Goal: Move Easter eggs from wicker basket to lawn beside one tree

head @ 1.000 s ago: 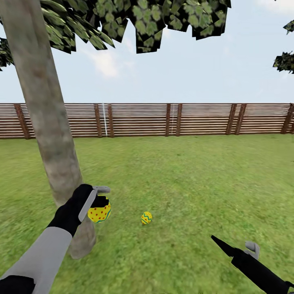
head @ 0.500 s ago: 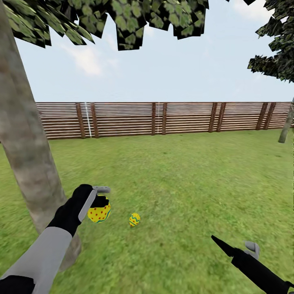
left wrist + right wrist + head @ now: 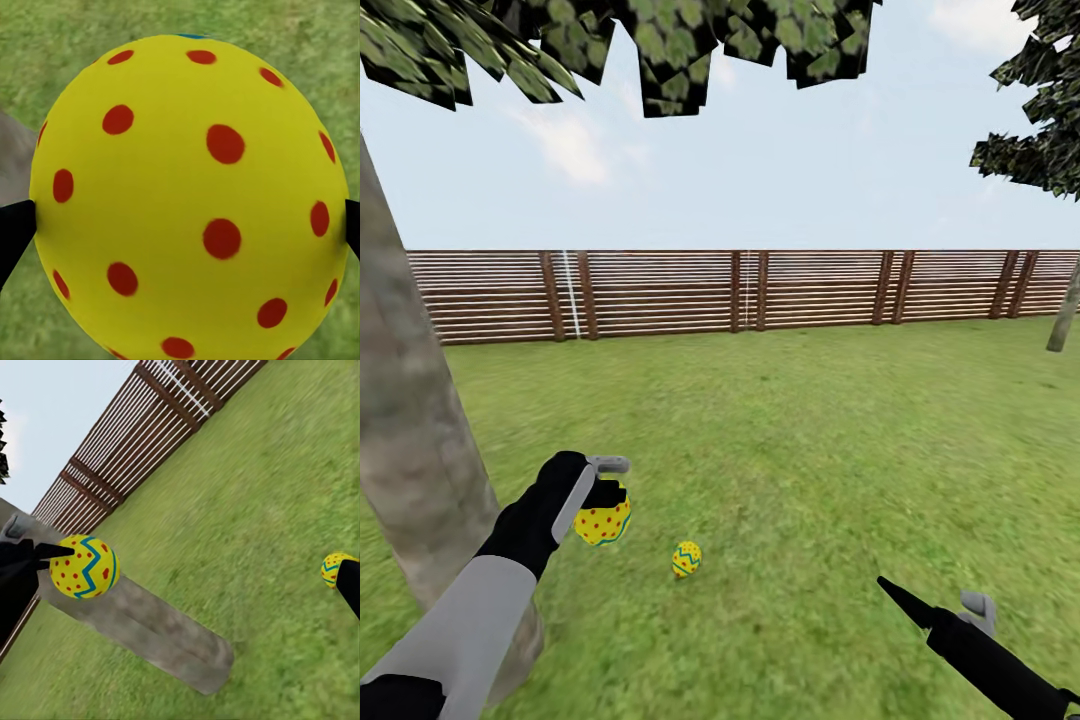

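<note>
— Item one, left gripper (image 3: pixel 607 490)?
— Mine, clamped on a dotted egg (image 3: pixel 603 522), yellow with red spots, held above the lawn (image 3: pixel 840 450) just beside the tree (image 3: pixel 420 480); fingertips (image 3: pixel 13 229) press both its sides.
— Item two?
— A zigzag egg (image 3: pixel 687 558), lying on the grass near the trunk.
— Right gripper (image 3: pixel 940 605)?
— Low over grass, jaws parted, holding nothing.
— Backdrop?
— Slatted fence (image 3: pixel 760 292).

Yellow red-dotted egg (image 3: pixel 191 202) pinched between black fingers (image 3: pixel 13 232), above grass (image 3: pixel 45 52).
</note>
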{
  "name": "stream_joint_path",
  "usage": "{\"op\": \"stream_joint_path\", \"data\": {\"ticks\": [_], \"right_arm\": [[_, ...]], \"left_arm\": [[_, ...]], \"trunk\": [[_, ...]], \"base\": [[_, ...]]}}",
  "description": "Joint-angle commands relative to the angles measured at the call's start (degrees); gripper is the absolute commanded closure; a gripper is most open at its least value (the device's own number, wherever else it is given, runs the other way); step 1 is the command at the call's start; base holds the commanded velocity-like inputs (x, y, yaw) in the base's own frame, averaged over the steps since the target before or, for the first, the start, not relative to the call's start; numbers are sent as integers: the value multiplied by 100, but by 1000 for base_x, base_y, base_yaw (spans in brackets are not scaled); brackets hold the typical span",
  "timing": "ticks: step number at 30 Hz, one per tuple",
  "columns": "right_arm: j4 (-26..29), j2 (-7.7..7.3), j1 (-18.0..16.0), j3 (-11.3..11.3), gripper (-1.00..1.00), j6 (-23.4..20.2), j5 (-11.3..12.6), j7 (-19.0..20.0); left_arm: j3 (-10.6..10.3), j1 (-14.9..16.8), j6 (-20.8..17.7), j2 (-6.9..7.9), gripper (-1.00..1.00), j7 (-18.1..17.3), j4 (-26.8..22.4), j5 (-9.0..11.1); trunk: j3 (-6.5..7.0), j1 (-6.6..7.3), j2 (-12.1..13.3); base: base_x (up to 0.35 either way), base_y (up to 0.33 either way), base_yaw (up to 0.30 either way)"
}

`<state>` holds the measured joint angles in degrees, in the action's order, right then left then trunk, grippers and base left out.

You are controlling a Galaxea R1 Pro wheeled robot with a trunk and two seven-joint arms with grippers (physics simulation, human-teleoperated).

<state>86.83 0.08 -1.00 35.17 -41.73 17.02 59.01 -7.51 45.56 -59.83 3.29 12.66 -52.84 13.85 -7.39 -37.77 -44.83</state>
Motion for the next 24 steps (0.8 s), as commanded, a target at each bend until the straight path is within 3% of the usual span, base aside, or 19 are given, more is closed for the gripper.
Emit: {"op": "stream_joint_path", "data": {"ticks": [1,19,24], "right_arm": [[2,-19,-7,1,-100,-3,13,-6],[1,-23,-6,5,-100,1,21,-10],[-8,-123,-13,-1,-100,-19,39,-20]], "left_arm": [[-16,38,-17,12,100,53,10,54],[-14,52,-17,19,100,53,10,55],[-14,22,-17,-35,100,61,10,56]], "trunk": [[-9,-5,-7],[-9,-5,-7],[-9,-5,-7]], "base": [[0,0,0],[0,0,-1],[0,0,-197]]}}
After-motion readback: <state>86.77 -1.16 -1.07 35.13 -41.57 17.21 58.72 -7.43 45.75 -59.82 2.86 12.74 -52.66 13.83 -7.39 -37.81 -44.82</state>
